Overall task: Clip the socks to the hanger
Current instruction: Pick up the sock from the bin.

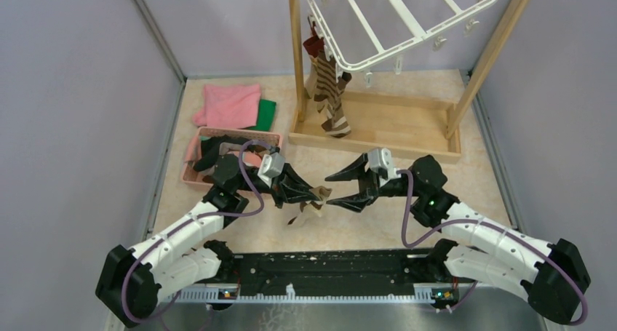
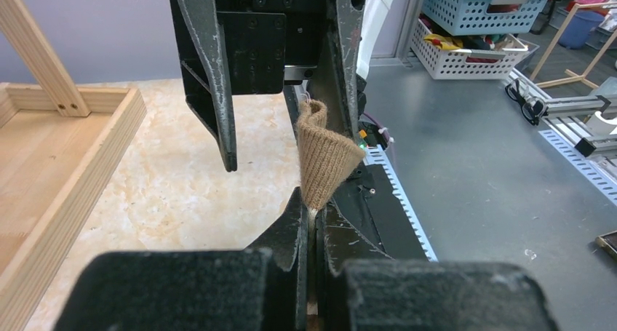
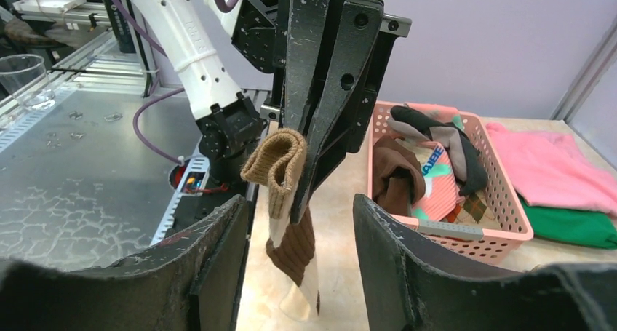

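Nearest: black rail (image 1: 320,269) with both arm bases, along the table edge on the near side of the pink basket (image 1: 240,132).

Surface: beige marbled tabletop (image 1: 415,164), closed in by lilac wall panels (image 1: 73,91) on the left, right and far sides.

Left gripper (image 1: 319,194): just right of the basket's near corner, clenched on the tan cuff of a sock (image 3: 280,164). The brown-and-cream foot hangs down above the tabletop.

Right gripper (image 1: 331,190): faces the left one, jaws released and standing wide, one on each side of the cuff. Cannot tell whether they touch it.

Basket: holds a heap of socks (image 3: 429,164), dark, brown and pink-striped. A pink cloth (image 1: 229,104) and a green cloth (image 1: 266,114) lie just beyond its far rim.

Wooden frame (image 1: 378,124): right of and beyond the basket, with its base tray flat on the tabletop.

Hanger (image 1: 407,25): white, hangs tilted between the frame posts. Two clipped socks (image 1: 331,98) dangle from its corner nearest the basket.

Room: marbled top shows between the basket's right wall and the frame base. Only a narrow strip separates the basket's left wall from the left panel.
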Robot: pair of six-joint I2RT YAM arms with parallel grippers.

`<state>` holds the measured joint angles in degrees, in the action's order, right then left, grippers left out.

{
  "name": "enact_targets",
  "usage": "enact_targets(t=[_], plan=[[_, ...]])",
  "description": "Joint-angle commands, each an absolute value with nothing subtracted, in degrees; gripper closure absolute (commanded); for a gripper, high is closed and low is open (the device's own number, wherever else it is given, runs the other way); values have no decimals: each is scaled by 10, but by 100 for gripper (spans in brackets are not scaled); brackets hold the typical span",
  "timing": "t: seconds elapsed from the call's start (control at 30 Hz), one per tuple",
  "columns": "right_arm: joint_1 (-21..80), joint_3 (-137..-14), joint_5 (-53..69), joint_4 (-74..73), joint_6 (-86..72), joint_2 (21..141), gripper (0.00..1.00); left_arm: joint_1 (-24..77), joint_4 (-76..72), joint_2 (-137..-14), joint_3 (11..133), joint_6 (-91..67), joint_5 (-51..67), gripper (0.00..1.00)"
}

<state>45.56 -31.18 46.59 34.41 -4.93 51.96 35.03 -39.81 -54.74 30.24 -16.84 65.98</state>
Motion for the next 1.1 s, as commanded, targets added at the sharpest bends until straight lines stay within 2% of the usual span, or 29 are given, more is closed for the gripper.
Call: enact_targets(t=[0.0,0.3,0.37,0.43,0.5,0.53,0.6,0.7,0.77,0.83,0.87,0.97,1.07], plan=[[462,-313,467,376,-45,510,47,353,-443,-535,308,-176,663,100],[462,-309,473,426,-77,530,61,354,-458,-536,305,-189,665,100],[462,-310,473,427,-79,533,67,355,-460,-537,304,-191,665,100],[463,-314,473,419,-77,534,81,356,-464,-536,303,-194,664,100],[463,-323,470,396,-72,534,98,356,-466,-536,303,-197,659,91],[463,-326,467,385,-69,532,100,356,-466,-535,302,-198,653,82],[463,-329,456,364,-62,521,100,357,-467,-529,299,-203,634,60],[463,-332,415,318,-40,494,100,356,-443,-510,292,-194,578,38],[462,-342,371,259,-18,475,100,356,-380,-487,291,-155,513,27],[462,-352,326,207,-4,459,100,356,-341,-455,285,-133,444,4],[462,-354,303,183,-3,451,100,356,-341,-429,276,-128,420,2],[460,-346,269,167,-5,425,100,356,-371,-372,238,-148,352,1],[459,-335,248,165,-19,401,100,357,-413,-361,216,-154,358,1]])
